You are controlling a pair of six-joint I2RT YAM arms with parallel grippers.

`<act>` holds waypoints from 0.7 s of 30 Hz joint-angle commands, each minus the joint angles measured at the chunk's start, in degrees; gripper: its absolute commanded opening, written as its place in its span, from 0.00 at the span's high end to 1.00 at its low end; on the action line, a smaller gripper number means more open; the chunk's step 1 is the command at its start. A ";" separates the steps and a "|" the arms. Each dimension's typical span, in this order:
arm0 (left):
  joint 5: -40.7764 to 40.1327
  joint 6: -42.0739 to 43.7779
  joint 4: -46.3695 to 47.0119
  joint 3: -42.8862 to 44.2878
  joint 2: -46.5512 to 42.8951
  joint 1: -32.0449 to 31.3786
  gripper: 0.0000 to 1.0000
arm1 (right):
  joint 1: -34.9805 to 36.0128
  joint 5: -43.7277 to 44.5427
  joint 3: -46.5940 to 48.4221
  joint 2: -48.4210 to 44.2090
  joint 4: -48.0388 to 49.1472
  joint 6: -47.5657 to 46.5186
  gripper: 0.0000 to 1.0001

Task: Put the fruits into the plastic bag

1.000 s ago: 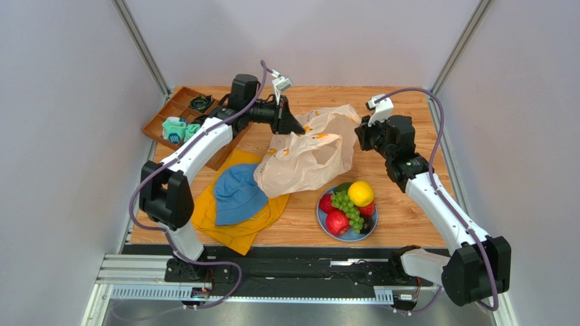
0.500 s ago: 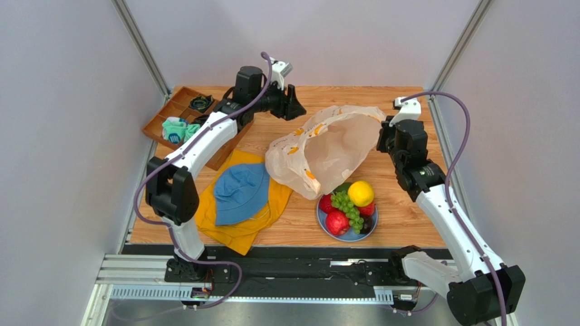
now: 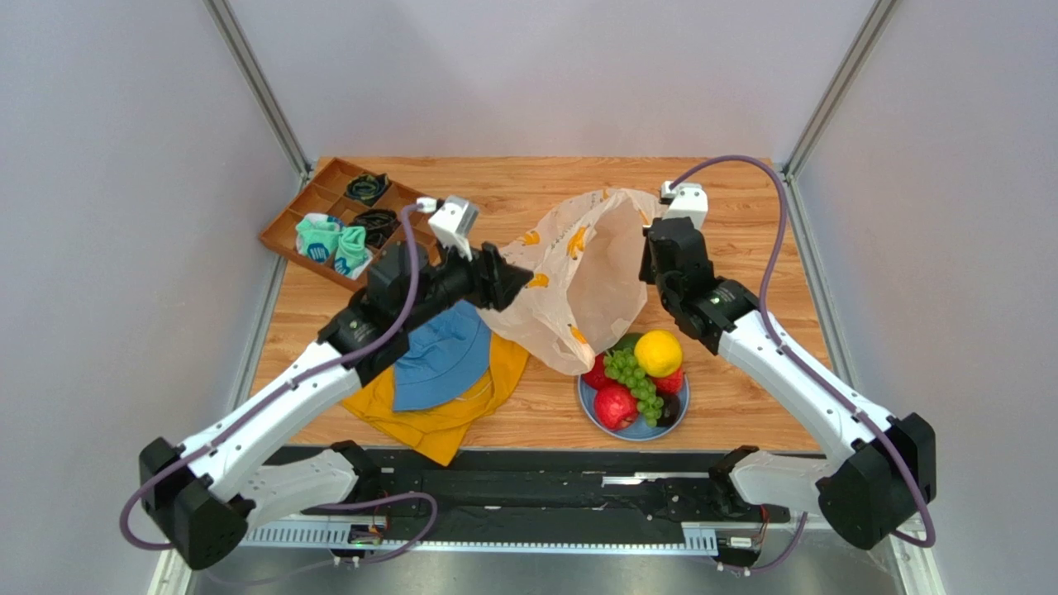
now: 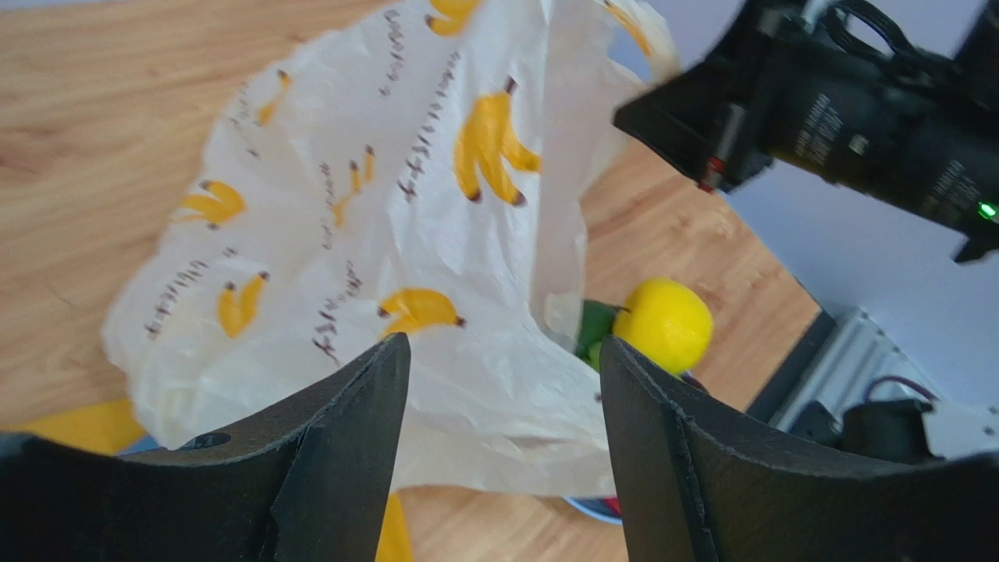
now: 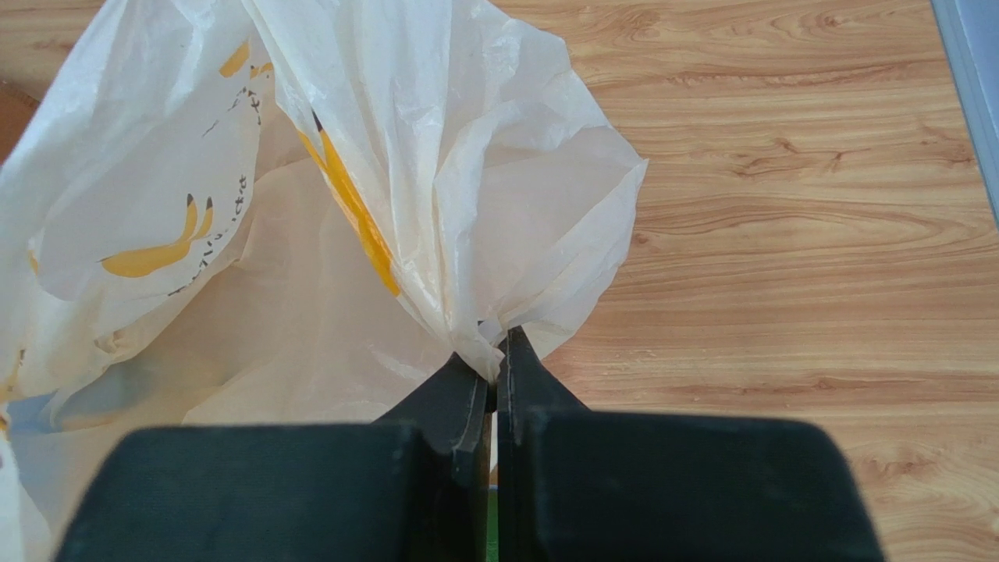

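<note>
A: The plastic bag [image 3: 574, 254] is held up at mid-table, its far-right edge pinched flat between the closed fingers of the right gripper [image 5: 495, 357].

B: And the left gripper [image 4: 504, 351] is shown with its fingers spread wide and nothing held between them. The bag's printed side is faced from just beside it.

A: The fruits [image 3: 636, 378] are piled on the blue plate [image 3: 633, 436], on the near side and right of centre. The bag's lower fold is draped over the plate's far-left rim.

B: So from those open fingers, the fruit is to be found to the right and toward the near edge, behind the bag's bottom corner. The lemon [image 4: 665, 324] is glimpsed just past the film.

A: The right gripper is judged the closer to the plate, but it is taken up with the bag. The picking would be expected of the left gripper, with the film skirted rather than pushed through.

B: The bag's mouth appears to be turned upward, though that cannot be fully made out.
</note>
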 commanded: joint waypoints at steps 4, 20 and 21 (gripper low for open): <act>4.61 -8.54 8.14 -11.69 -3.56 -5.17 0.31 | 2.59 3.31 5.28 4.37 1.31 3.30 1.00; 2.16 -17.77 16.15 -14.42 11.73 -15.46 0.30 | 2.77 1.73 6.08 3.06 0.35 4.18 1.00; 1.45 -18.03 15.62 -14.33 12.09 -15.72 0.30 | 2.85 1.64 5.99 2.97 0.43 4.18 1.00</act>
